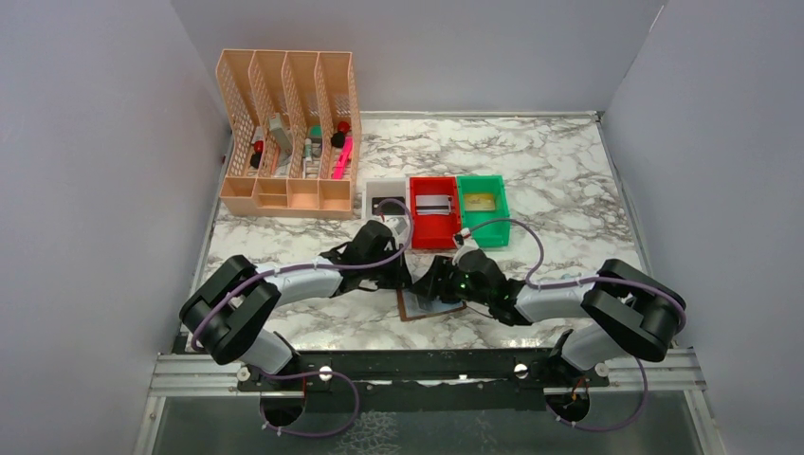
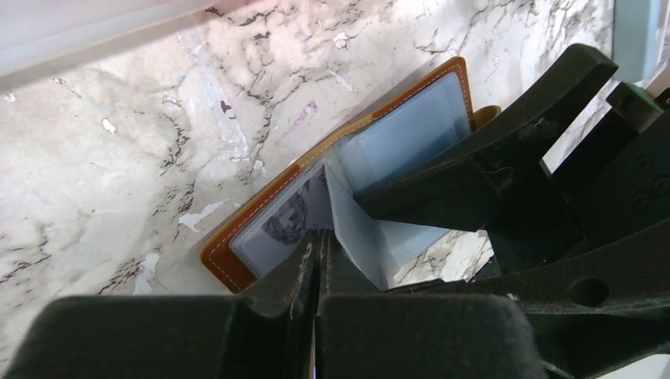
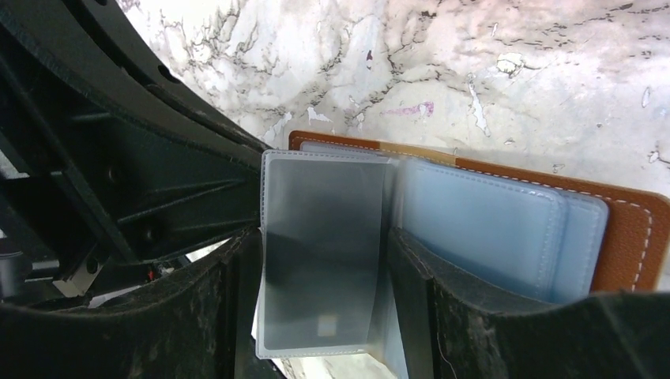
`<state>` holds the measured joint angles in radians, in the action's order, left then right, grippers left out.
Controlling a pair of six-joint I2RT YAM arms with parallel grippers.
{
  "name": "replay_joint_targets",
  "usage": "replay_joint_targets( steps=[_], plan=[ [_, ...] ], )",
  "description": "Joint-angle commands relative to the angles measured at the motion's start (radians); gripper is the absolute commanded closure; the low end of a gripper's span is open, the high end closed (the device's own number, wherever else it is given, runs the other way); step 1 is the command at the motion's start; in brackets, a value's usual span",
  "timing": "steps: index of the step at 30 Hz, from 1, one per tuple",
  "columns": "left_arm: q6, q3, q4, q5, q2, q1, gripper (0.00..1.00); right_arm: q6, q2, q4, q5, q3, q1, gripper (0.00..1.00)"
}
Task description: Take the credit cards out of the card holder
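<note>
Marble table (image 1: 569, 171); both arms meet over its near half, at mid-width. Red bin (image 1: 418, 227) and green bin (image 1: 499, 224) stand just beyond them, a card lying in each. Holder (image 3: 628, 229): open and flat on the table beneath the grippers, blue-grey pockets facing up. Right gripper (image 3: 324, 237): fingers spread, one at each long edge of a clear sleeve (image 3: 324, 197) that stands up from the holder's fold; a dark card (image 3: 316, 284) shows through it. Left gripper (image 2: 318, 260): fingers pressed together at the holder's other panel; whether they pinch anything cannot be told.
</note>
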<state>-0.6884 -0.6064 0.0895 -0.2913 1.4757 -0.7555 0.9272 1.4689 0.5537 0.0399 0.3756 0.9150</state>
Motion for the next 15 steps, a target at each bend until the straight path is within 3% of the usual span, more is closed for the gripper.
replay_joint_targets(
  steps=[1,9,15],
  plan=[
    [-0.054,0.022,0.150,-0.065,0.010,-0.008,1.00,-0.005,0.001,-0.095,0.052,-0.046,0.002,0.33],
    [-0.058,0.012,0.175,-0.096,0.031,-0.017,1.00,-0.055,-0.105,-0.111,0.081,-0.036,0.002,0.15],
    [-0.046,-0.021,0.176,-0.114,0.070,-0.046,1.00,-0.093,-0.228,-0.307,-0.021,0.018,0.002,0.13]
  ],
)
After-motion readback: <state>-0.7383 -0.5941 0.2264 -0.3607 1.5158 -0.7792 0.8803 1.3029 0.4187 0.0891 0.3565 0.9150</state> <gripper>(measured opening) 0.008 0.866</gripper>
